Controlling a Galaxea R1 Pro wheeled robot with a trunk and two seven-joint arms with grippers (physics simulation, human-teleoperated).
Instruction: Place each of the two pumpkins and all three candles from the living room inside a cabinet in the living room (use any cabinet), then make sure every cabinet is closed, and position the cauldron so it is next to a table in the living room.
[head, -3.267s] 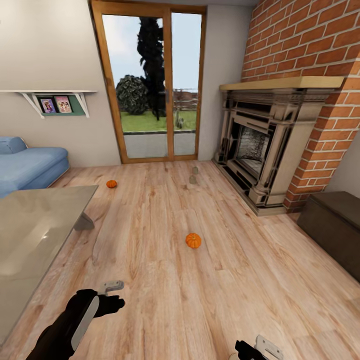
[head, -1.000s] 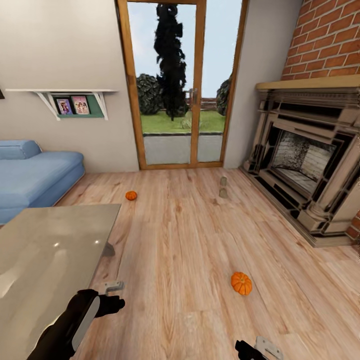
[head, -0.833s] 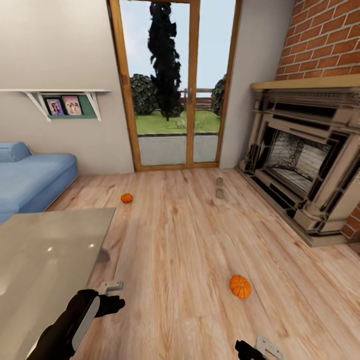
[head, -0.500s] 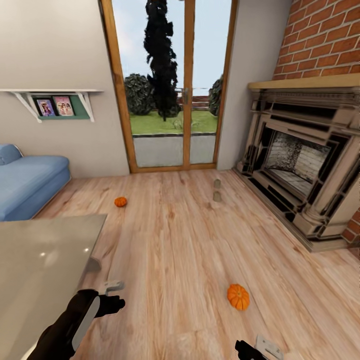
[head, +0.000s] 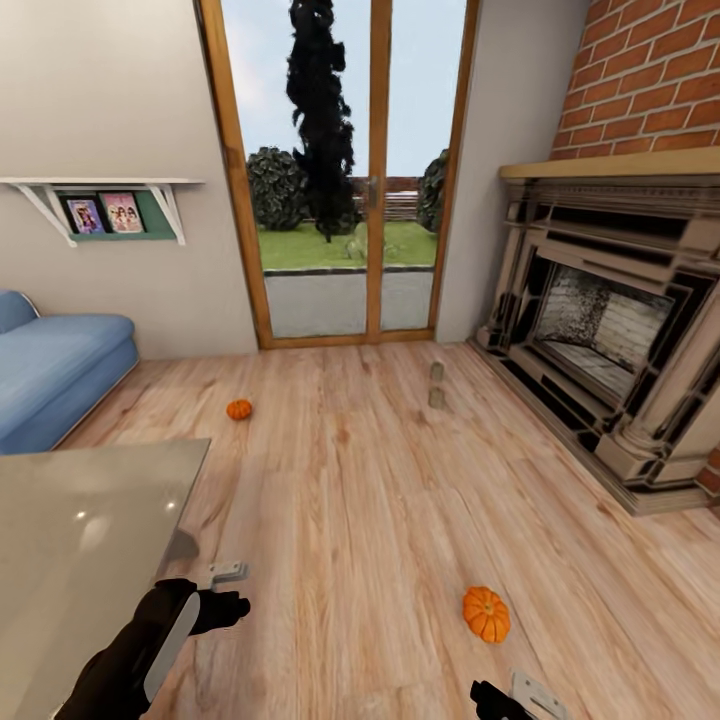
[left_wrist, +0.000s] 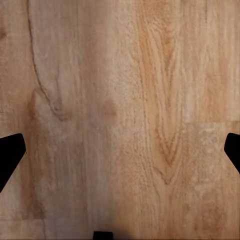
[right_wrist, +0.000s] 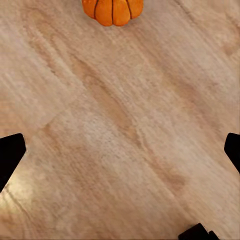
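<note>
Living room with pale wood plank floor (head: 380, 500); glass patio door (head: 345, 170) in the far wall, garden beyond; brick fireplace (head: 610, 320) along the right side; blue sofa (head: 55, 375) at far left under a wall shelf (head: 100, 195) with two framed pictures.

Glossy grey counter (head: 70, 540) low at left, corner reaching toward mid-floor; bare top, reflective.

Near pumpkin (head: 486, 614) on the floor, right of centre, just ahead of the right gripper (head: 515, 700); the right wrist view shows the same pumpkin (right_wrist: 112, 10) at the frame edge, ribbed, orange, sitting on the planks, apart from the fingers.

Far pumpkin (head: 239, 409) on the floor between sofa and door, well apart from the first.

Two small greyish objects (head: 437, 385), one behind the other, on the floor near the fireplace hearth; too small to identify.

Left gripper (head: 225, 590) hangs over bare floor beside the counter's corner; fingers spread wide in its wrist view, nothing between them.

Right gripper likewise spread wide, empty, fingertips at opposite frame edges.
</note>
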